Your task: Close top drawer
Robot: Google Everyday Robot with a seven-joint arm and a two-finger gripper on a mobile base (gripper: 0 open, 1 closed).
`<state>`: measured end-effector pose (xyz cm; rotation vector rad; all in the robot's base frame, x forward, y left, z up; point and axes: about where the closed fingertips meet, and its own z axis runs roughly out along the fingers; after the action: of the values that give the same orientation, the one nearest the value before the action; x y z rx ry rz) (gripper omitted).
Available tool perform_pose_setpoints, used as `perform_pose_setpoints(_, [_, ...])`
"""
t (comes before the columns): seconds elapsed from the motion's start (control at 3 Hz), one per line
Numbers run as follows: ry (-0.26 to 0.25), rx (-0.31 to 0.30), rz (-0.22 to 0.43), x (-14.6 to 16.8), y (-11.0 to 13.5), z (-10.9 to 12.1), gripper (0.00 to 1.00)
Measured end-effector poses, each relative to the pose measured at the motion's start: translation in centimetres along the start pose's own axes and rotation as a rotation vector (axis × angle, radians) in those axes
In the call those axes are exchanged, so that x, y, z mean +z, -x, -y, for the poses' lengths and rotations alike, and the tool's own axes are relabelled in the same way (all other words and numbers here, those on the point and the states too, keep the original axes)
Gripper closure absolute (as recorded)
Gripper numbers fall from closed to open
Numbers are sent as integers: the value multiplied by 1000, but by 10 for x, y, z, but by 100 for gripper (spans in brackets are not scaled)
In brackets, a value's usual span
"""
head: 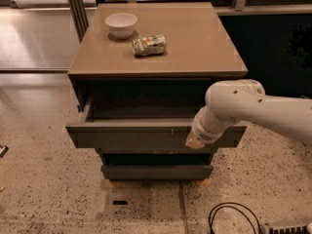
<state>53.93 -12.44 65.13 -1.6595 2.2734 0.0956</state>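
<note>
The top drawer (131,136) is a wide dark grey-brown drawer with a flat handleless front. It stands partly pulled out under the tan cabinet top (195,43), and a narrow strip of its grey box shows. My gripper (195,141) is at the right part of the drawer front, pressed against it. The white arm (253,108) comes in from the right and hides most of the gripper.
A white bowl (121,23) and a crumpled snack bag (149,45) sit on the cabinet top. A lower dark drawer front (156,171) juts out below. A black cable (234,218) lies on the speckled floor at the lower right.
</note>
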Motion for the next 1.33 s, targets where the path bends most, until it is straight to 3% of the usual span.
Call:
perform_pose_setpoints(0.33, [-2,0,2,0,0,0,100])
perform_pose_setpoints(0.67, [-62,19,1,-2,1,9,100])
perform_pose_setpoints(1.33, [-210,83,-44,-8,-7,54,100])
